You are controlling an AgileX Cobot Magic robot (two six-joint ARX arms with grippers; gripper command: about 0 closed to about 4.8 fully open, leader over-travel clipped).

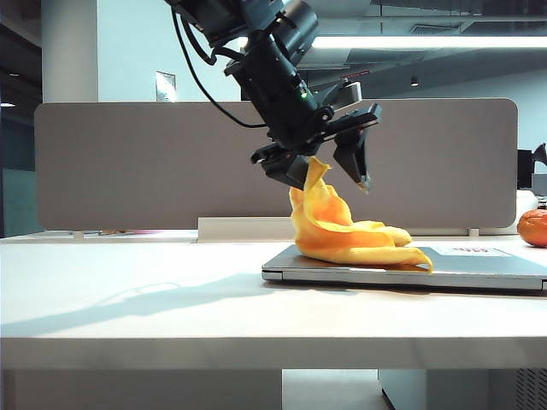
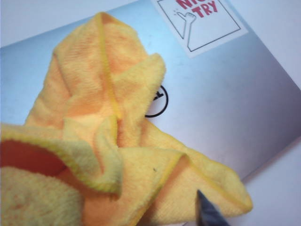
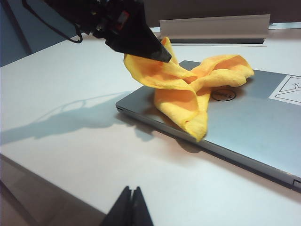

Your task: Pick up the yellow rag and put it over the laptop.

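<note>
- Yellow rag (image 1: 342, 229), wrinkly terry, heaped on smooth silver laptop (image 1: 479, 266)
- Left gripper (image 1: 329, 166) above the laptop, jaws wide, rag corner draped on one finger
- Right gripper (image 3: 130, 207) well apart from the laptop, fingertips pressed together

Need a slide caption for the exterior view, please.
Left claw, open, above the yellow rag heaped on the laptop.

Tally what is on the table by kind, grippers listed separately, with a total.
Yellow rag: 1, draped on the lid, one corner lifted up at the left gripper
Laptop: 1, shut
Orange fruit: 1
Grippers: 2; right gripper shut, away from the laptop
Total: 3 things, 2 grippers
</note>
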